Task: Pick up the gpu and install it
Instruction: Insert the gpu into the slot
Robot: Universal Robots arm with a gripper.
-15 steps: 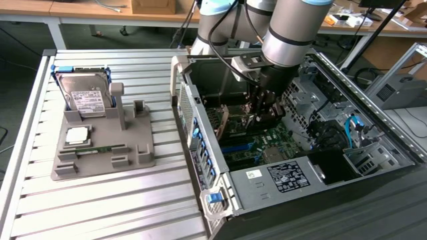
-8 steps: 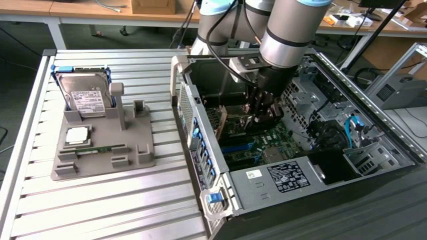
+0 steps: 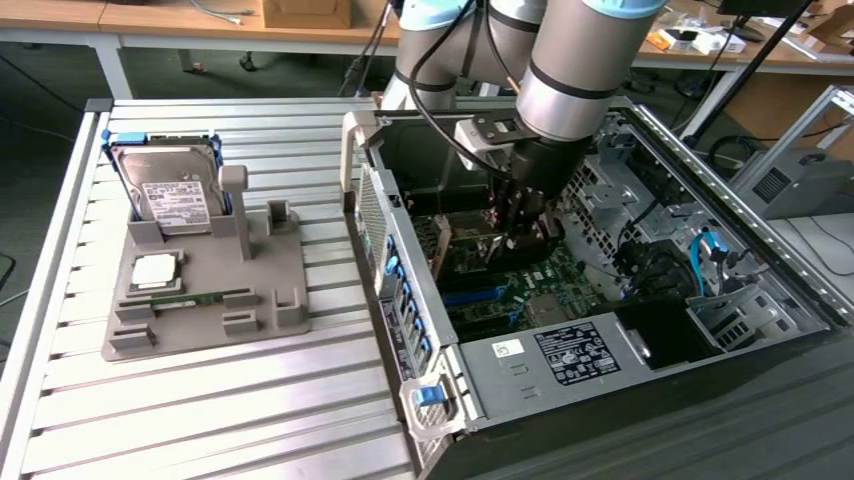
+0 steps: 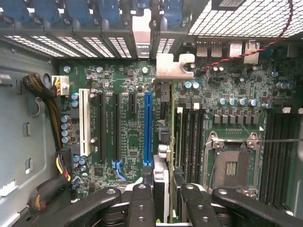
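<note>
Inside the open computer case (image 3: 601,360), reaching down over the motherboard (image 4: 128,94). Gripper (image 4: 164,204) closed partway on the gpu (image 4: 162,177), gripping the card edge-on between two dark fingers (image 4: 142,203), so nothing more than a thin line of card runs away from the gripper. At the far end from the gripper, the card's silver bracket (image 4: 173,66), close to the slotted rear wall of the case. Just beside the card, running parallel to it, the long blue slot (image 4: 147,123); cannot tell whether the card's lower edge touches the board or hangs above it.

Judged as the install step, with pickup done: card carried into the case and held near the slot, not yet seated as far as can be seen. Seems to call for lining the card's edge up squarely over the blue slot, keeping the bracket matched to its rear opening, then a straight, even press down without tilting.

Well apart from the gripper, outside the case on the desk (image 3: 240,400), a grey holder (image 3: 200,320) with the hard drive (image 3: 171,195) and the memory stick (image 3: 187,297).
</note>
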